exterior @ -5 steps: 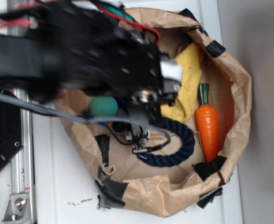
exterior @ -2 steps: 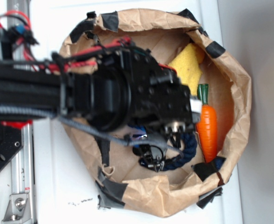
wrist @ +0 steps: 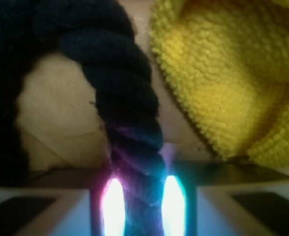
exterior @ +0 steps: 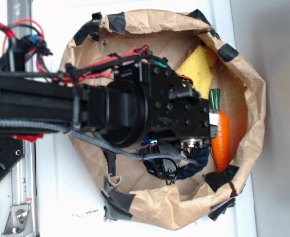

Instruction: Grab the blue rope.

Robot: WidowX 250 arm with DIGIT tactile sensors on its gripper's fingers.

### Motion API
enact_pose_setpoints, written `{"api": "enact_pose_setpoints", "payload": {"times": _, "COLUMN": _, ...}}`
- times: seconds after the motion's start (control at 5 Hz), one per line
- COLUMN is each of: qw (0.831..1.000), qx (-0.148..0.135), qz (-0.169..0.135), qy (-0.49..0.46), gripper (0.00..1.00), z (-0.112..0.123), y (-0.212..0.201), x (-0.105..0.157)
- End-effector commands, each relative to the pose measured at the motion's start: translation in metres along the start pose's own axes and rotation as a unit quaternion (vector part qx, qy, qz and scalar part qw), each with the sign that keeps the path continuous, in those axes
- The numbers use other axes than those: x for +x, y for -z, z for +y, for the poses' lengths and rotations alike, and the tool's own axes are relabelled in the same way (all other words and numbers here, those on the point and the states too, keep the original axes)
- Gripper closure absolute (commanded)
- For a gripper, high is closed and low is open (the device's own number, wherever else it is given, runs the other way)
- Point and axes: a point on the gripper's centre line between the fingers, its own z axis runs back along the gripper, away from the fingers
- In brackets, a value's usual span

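Landmark: a crumpled brown paper bag (exterior: 248, 84), laid open and patched with black tape, is taken as the reference for every place below
Rail: a metal rail (exterior: 24, 163) is seen outside the bag, beyond its left rim
Arm: a black arm (exterior: 36, 106) with red wires is stretched from beyond the bag's left rim across its middle
Cable: a thin grey cable (exterior: 100, 146) is run from the arm over the bag's left rim toward the lower middle
Claw: the claw (exterior: 192, 148) is lowered inside the bag, right of centre; in the wrist view its two lit fingers (wrist: 114, 206) are set on either side of the rope with the strand filling the gap between them; whether the rope is already pinched cannot be told
Blue rope: the blue rope (exterior: 197, 165) is lying on the bag's floor in the lower right part, mostly hidden under the claw; in the wrist view (wrist: 127, 98) it is seen curving up and to the left from between the fingers
Cloth: a yellow cloth (exterior: 197, 69) is lying in the bag's upper right part; in the wrist view (wrist: 223, 73) it is just beside the rope
Carrot: a toy carrot (exterior: 221, 140) is lying near the bag's right wall, green top upward, close to the claw
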Motion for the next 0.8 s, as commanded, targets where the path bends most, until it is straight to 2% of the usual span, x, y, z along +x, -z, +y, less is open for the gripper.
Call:
{"api": "enact_pose_setpoints", "payload": {"times": 0.0, "qw": 0.995, "qx": -0.009, "qz": -0.069, "qy": -0.068, "gripper": 1.00, "z": 0.036, "y": -0.093, "x": -0.011}}
{"api": "enact_pose_setpoints", "payload": {"times": 0.2, "qw": 0.990, "qx": -0.002, "qz": -0.092, "qy": -0.106, "gripper": 1.00, "z": 0.057, "y": -0.143, "x": -0.031}}
{"api": "enact_pose_setpoints", "payload": {"times": 0.4, "qw": 0.990, "qx": -0.010, "qz": -0.091, "qy": -0.108, "gripper": 1.00, "z": 0.056, "y": -0.169, "x": -0.036}}
{"api": "enact_pose_setpoints", "payload": {"times": 0.6, "qw": 0.991, "qx": -0.001, "qz": -0.083, "qy": -0.101, "gripper": 1.00, "z": 0.042, "y": -0.161, "x": -0.036}}
